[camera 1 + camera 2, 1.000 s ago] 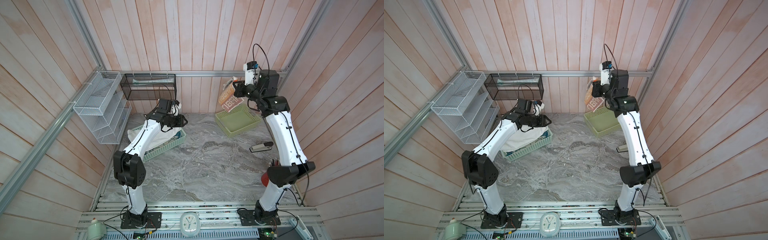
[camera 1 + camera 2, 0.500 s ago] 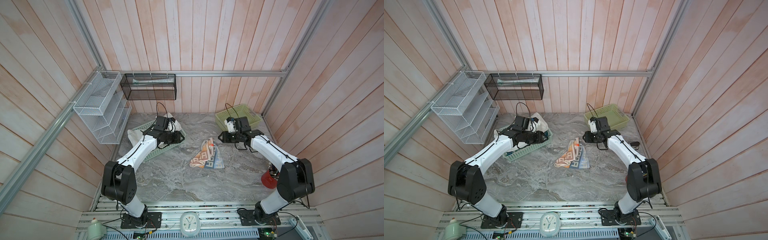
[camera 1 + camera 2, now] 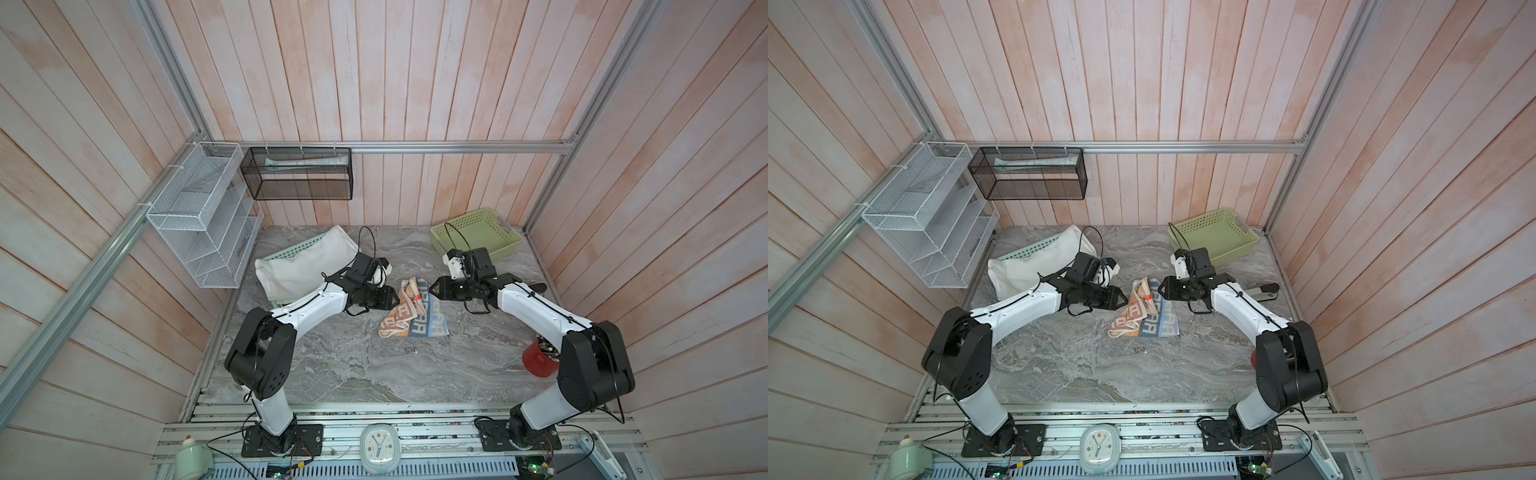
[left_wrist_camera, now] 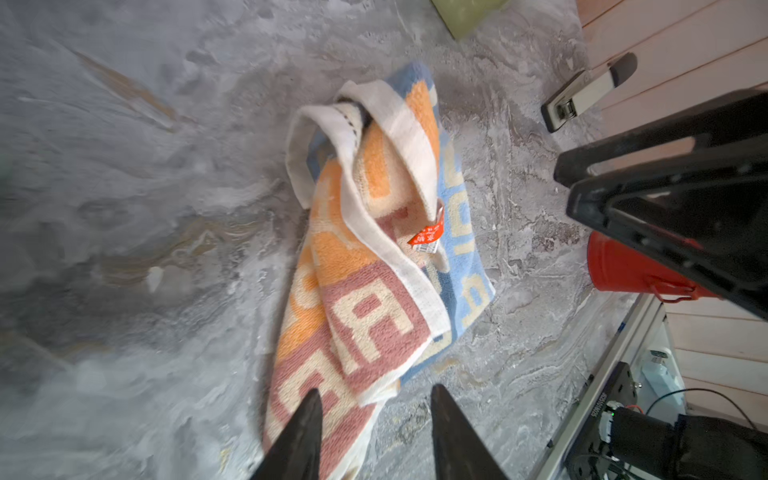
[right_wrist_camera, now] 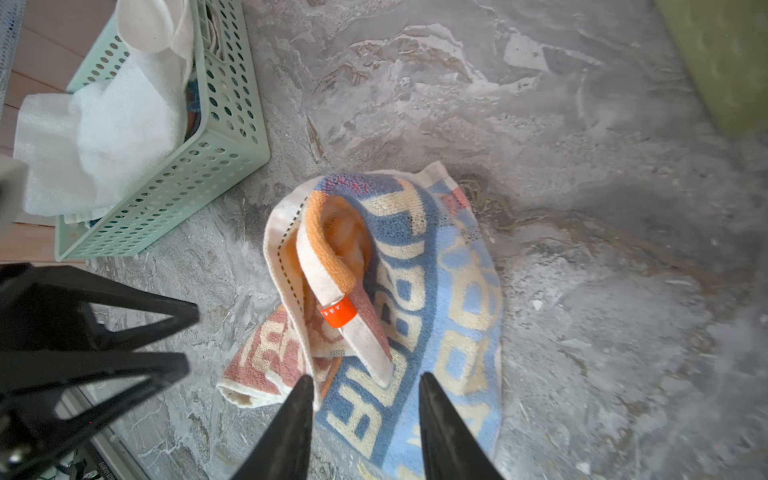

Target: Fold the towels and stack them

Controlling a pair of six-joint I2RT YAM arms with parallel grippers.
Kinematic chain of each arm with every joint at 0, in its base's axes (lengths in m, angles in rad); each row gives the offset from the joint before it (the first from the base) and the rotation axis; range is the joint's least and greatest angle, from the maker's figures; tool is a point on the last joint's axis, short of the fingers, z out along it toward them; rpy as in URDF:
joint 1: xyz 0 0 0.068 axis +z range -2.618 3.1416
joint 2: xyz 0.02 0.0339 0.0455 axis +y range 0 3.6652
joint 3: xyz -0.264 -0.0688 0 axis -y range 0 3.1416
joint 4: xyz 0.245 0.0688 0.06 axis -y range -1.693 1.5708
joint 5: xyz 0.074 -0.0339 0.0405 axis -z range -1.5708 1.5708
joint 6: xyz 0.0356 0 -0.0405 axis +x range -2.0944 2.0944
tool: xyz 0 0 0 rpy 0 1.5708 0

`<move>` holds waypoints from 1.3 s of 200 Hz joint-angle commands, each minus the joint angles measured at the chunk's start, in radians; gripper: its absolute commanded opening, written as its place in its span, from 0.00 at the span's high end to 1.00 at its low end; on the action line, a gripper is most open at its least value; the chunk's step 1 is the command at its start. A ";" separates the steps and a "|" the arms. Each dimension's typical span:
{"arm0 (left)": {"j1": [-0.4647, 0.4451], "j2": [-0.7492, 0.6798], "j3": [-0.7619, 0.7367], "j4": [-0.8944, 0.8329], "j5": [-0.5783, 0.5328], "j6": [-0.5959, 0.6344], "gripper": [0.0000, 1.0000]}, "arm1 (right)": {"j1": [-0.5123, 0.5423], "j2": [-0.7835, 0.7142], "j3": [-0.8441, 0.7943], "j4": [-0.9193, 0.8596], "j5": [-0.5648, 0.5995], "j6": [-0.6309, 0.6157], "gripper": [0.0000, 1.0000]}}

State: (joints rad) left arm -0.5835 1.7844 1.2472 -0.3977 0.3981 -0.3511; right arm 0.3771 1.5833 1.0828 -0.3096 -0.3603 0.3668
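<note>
**Striped towel lies crumpled between two parted grippers**

Nearest to us, on the front rail, we see a round clock [image 3: 379, 446]. A red pot [image 3: 538, 361] stands at the right edge of the grey marbled table [image 3: 332, 365].

Mid-table lies the striped towel [image 3: 409, 309], blue, orange and brown with cream letters. It is bunched and partly rolled over itself, with an orange tag on its white hem. The left gripper [image 3: 395, 296] points at it from the left and the right gripper [image 3: 432, 287] from the right, both low over the table.

In the left wrist view the left gripper [image 4: 376, 390] has its jaws apart, over the towel's [image 4: 374, 266] brown end, and we see nothing pinched. In the right wrist view the right gripper [image 5: 365, 377] likewise stands spread above the towel's [image 5: 399, 291] blue side.

Farther back on the left, a white towel [image 3: 303, 262] drapes over a mint basket [image 5: 199, 178]. A yellow-green basket [image 3: 478, 232] sits in the far right corner.
</note>
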 commanded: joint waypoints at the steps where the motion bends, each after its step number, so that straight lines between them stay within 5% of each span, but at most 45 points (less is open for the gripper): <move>1: -0.051 0.071 0.049 0.044 -0.044 -0.036 0.53 | 0.024 0.069 -0.014 0.085 -0.028 0.021 0.55; 64: -0.068 0.194 0.107 0.097 -0.005 -0.075 0.49 | 0.072 0.243 0.023 0.120 -0.017 -0.003 0.56; 105: -0.070 0.203 0.115 0.115 -0.001 -0.097 0.47 | 0.076 0.241 0.039 0.114 0.004 -0.020 1.00; 132: -0.071 0.238 0.132 0.128 -0.013 -0.128 0.47 | 0.075 0.189 0.034 0.118 -0.002 -0.020 1.00; 159: -0.066 0.275 0.161 0.098 -0.060 -0.136 0.65 | 0.075 0.146 0.069 0.065 0.016 -0.031 1.00; 171: -0.056 0.262 0.150 0.106 -0.061 -0.147 0.82 | 0.075 0.128 0.095 0.029 0.021 -0.040 1.00; 185: -0.041 0.219 0.125 0.108 -0.089 -0.154 1.00 | 0.075 0.105 0.133 -0.014 0.023 -0.050 1.00; 221: 0.060 -0.006 -0.026 0.068 -0.170 -0.159 1.00 | 0.114 0.046 0.312 -0.148 0.028 -0.080 1.00; 260: 0.143 -0.404 -0.269 -0.054 -0.297 -0.171 1.00 | 0.181 -0.022 0.477 -0.308 -0.026 -0.149 1.00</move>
State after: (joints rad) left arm -0.4507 1.5692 1.0760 -0.3527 0.2115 -0.5098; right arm 0.5312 1.6405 1.5097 -0.4759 -0.3519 0.2760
